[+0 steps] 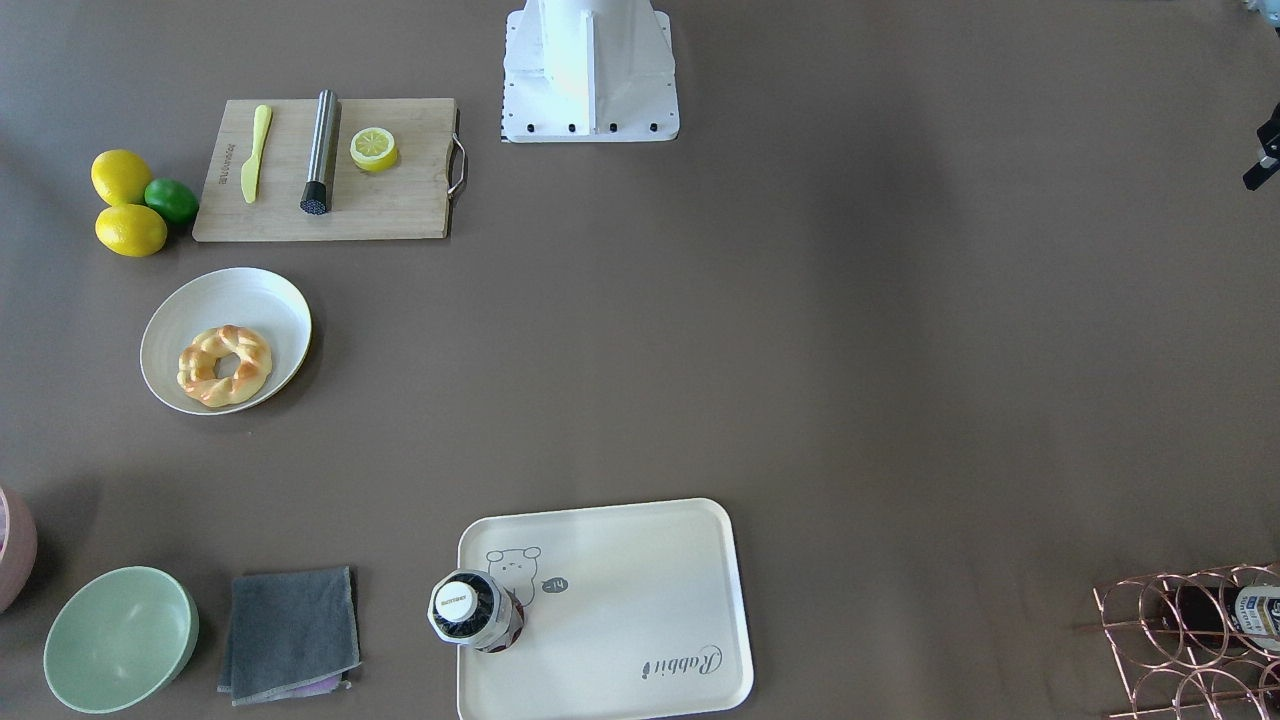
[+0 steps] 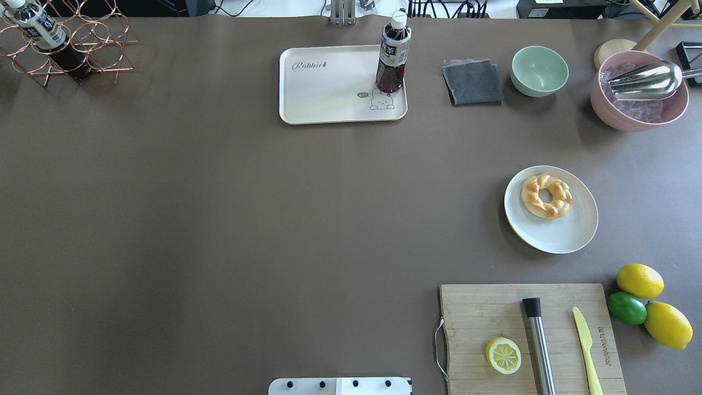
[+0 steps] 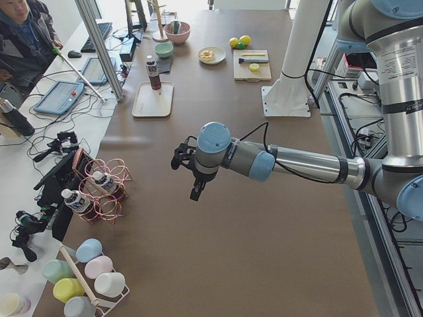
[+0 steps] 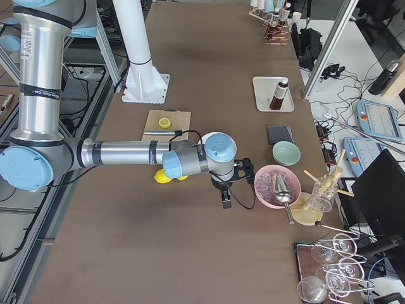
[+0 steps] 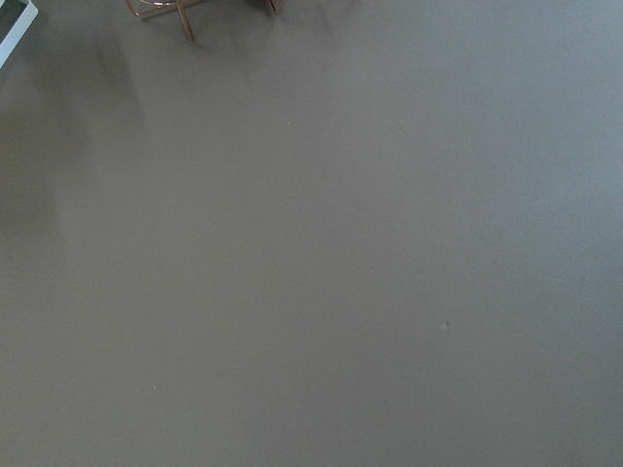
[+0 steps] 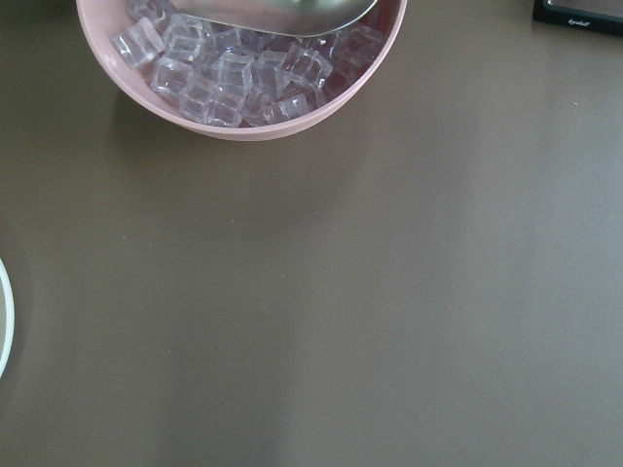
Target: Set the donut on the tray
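Note:
The donut (image 1: 225,365), a golden-brown braided ring, lies in a white round bowl (image 1: 285,300) on the robot's right side; it also shows in the overhead view (image 2: 546,196). The cream tray (image 1: 640,600) with a bear drawing lies at the far edge (image 2: 329,93) and carries an upright dark-tea bottle (image 2: 392,55). My left gripper (image 3: 195,190) hangs above bare table near the left end, far from both. My right gripper (image 4: 225,201) hangs beside the pink ice bowl, beyond the donut's bowl. Both are open.
A wooden cutting board (image 2: 493,312) holds a lemon half (image 2: 503,355), a metal muddler and a yellow knife. Two lemons and a lime (image 2: 627,308) lie beside it. A grey cloth (image 2: 473,81), green bowl (image 2: 539,70), pink ice bowl (image 2: 639,118) and copper bottle rack (image 2: 66,49) line the far edge.

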Tool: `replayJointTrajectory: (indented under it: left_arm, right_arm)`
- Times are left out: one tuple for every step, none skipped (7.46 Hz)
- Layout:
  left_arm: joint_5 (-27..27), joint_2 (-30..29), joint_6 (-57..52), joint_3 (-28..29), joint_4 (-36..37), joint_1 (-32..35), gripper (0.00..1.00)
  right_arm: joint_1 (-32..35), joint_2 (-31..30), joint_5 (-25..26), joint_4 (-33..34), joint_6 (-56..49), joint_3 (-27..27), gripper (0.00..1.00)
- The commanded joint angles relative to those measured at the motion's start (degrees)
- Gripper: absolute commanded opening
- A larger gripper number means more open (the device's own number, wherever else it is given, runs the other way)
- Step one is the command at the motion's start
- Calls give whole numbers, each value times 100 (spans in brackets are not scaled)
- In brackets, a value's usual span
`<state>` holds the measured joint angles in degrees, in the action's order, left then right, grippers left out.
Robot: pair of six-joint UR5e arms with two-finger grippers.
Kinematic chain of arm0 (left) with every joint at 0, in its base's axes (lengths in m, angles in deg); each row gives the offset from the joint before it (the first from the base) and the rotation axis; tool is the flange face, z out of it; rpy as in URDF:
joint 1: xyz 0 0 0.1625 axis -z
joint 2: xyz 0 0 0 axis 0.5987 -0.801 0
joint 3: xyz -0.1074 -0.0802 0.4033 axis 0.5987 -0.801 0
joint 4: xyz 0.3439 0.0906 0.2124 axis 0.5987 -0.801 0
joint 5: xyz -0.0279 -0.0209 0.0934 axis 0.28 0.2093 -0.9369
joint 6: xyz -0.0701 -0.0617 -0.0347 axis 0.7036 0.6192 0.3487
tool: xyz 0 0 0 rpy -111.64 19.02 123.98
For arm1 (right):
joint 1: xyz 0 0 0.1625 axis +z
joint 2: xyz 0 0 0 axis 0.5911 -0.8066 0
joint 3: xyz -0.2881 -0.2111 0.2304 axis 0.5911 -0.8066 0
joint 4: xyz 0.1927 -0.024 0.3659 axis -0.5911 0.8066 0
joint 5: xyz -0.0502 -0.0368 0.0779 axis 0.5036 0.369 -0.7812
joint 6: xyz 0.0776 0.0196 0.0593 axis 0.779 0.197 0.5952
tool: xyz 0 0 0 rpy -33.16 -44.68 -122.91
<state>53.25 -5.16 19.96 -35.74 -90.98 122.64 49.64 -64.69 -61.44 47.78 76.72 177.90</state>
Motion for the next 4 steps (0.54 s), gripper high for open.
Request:
replayJointTrajectory:
  left_arm:
    - [-10, -48, 142, -20, 3, 0, 98]
    - [-10, -48, 221, -46, 4, 0, 97]
    - [-10, -48, 214, -55, -5, 0, 97]
    - [-2, -40, 205, -64, -5, -8, 98]
  right_arm:
    - [0, -30, -5, 0, 0, 13, 100]
    - [0, -13, -5, 0, 0, 13, 100]
    - [0, 14, -5, 0, 0, 4, 100]
    - [0, 23, -5, 0, 0, 4, 100]
